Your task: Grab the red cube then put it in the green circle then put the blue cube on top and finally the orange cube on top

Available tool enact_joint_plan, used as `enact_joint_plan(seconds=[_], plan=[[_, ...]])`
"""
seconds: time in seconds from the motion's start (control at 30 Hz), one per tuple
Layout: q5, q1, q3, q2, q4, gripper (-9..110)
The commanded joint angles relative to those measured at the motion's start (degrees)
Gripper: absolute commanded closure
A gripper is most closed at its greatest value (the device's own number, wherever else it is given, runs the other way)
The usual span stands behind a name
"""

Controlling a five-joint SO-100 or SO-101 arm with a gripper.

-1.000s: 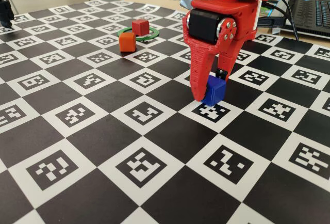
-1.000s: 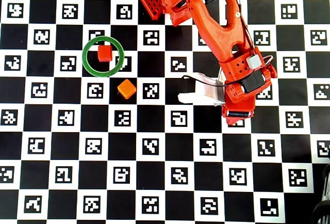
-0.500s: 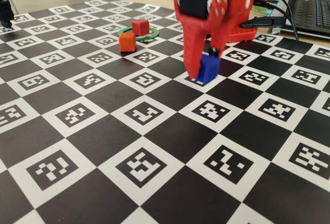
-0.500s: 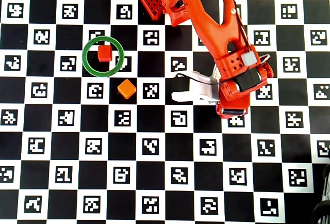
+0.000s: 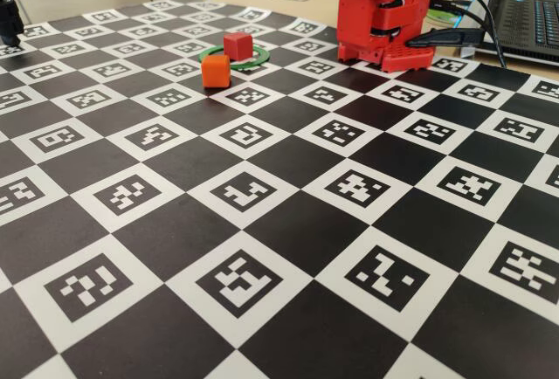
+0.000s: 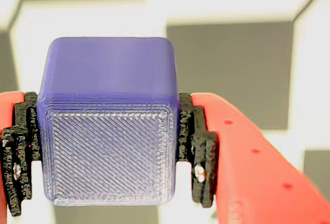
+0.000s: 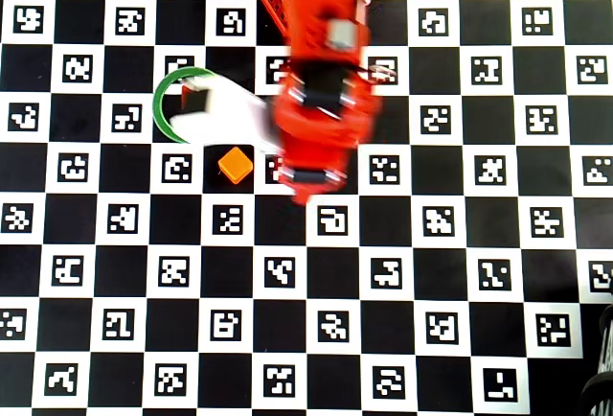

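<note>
Wrist view: blue cube between pincer pads

Lighting's bright and even, hardly any shadows on my checkered mat. My arm is badly motion-smeared in the overhead view, though the mat stays crisp there. In the wrist view the blue cube is sharp, background mat pure mush and a bit washed out.
</note>
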Motion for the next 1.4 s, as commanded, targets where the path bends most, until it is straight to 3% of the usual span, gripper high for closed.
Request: enact_joint_plan(seconds=[0.0,0.47,1.37], plan=[[-8.6,10.8,-3.3,5.2,2.5,95],[-29.8,30.5,9.7,12.1,0.6,95],[-42.3,33.6,36.2,12.0,-24.3,96]])
